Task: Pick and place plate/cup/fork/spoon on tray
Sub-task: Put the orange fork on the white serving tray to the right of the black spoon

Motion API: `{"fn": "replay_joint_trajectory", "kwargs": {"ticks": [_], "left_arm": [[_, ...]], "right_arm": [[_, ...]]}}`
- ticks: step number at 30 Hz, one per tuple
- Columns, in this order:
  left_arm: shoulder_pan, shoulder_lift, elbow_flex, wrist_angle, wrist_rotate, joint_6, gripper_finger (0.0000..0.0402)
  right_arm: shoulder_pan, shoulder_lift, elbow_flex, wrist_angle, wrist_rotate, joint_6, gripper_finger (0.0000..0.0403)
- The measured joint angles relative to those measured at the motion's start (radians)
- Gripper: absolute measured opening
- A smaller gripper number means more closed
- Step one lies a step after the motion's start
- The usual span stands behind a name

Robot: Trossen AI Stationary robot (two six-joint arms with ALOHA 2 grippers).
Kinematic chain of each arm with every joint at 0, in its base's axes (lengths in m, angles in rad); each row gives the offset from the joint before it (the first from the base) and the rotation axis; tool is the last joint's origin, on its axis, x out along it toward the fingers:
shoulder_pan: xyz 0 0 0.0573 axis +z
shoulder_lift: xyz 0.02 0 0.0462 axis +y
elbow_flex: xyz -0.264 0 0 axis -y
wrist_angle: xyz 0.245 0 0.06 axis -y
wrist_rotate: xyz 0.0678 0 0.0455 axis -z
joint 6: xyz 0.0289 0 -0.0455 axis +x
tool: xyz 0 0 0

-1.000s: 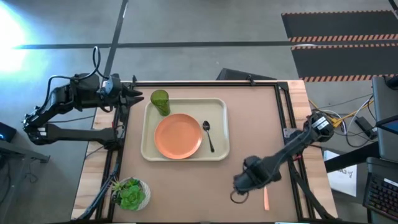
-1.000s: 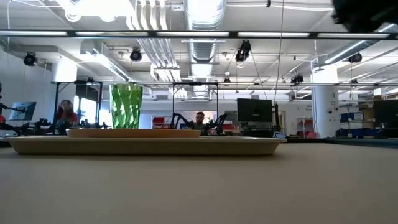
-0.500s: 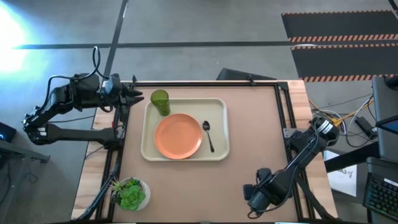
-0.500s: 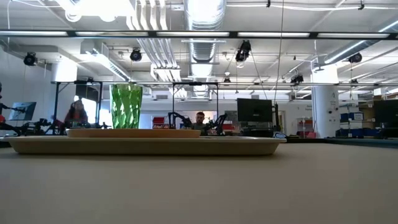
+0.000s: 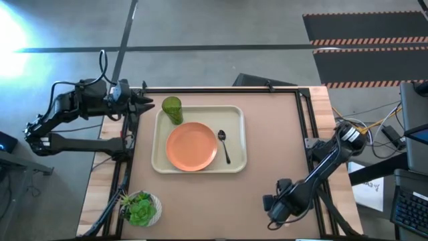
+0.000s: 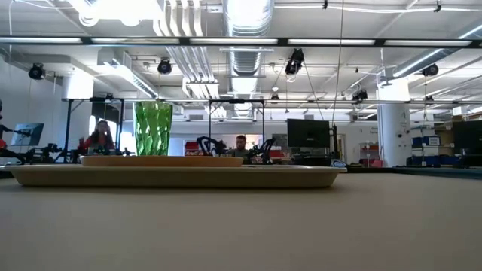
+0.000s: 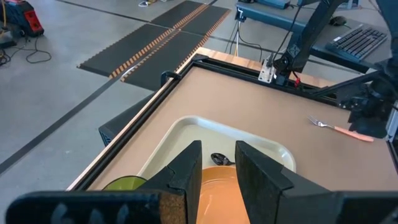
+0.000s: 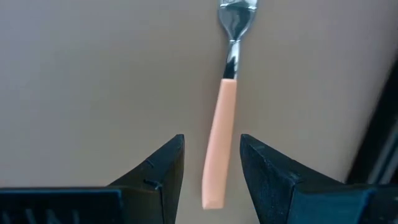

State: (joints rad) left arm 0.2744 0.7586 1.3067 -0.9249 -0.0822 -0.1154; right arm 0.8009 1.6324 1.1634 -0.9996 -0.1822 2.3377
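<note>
The orange plate (image 5: 192, 146), the green cup (image 5: 172, 109) and the dark spoon (image 5: 224, 144) rest on the cream tray (image 5: 237, 114). The pink-handled fork (image 8: 221, 118) lies flat on the table near its near right corner; it also shows in the left wrist view (image 7: 339, 129). My right gripper (image 8: 211, 168) is open above it, pointing down, one finger on either side of the handle's free end, not touching it. In the high view my right gripper (image 5: 279, 213) hides the fork. My left gripper (image 5: 150, 105) waits, open, at the far left by the cup.
A white bowl of green leaves (image 5: 140, 207) stands at the near left corner. Dark frame rails run along the table's left and right edges (image 5: 314, 134). Bare brown table lies between the tray and the fork. People show in the room behind, in the low view (image 6: 241, 143).
My right gripper has gone toward the table's near edge and a little to the right, and now stands over the fork, hiding it in the high view. The fork and the things on the tray have stayed in place.
</note>
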Motion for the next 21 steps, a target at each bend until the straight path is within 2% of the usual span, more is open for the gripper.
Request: {"fn": "replay_joint_trajectory", "kwargs": {"ticks": [8, 17, 21], "left_arm": [[0.0, -0.002, 0.0, 0.0, 0.0, 0.0, 0.0079], [0.0, -0.001, 0.001, 0.0, 0.0, 0.0, 0.0079], [0.0, -0.002, 0.001, 0.0, 0.0, 0.0, 0.0079]], "right_arm": [[0.0, -0.06, -0.168, 0.126, -0.003, 0.0, 0.0146], [0.0, -0.123, -0.277, 0.21, -0.002, 0.006, 0.0146], [0.0, -0.122, -0.314, 0.306, -0.001, 0.008, 0.0146]]}}
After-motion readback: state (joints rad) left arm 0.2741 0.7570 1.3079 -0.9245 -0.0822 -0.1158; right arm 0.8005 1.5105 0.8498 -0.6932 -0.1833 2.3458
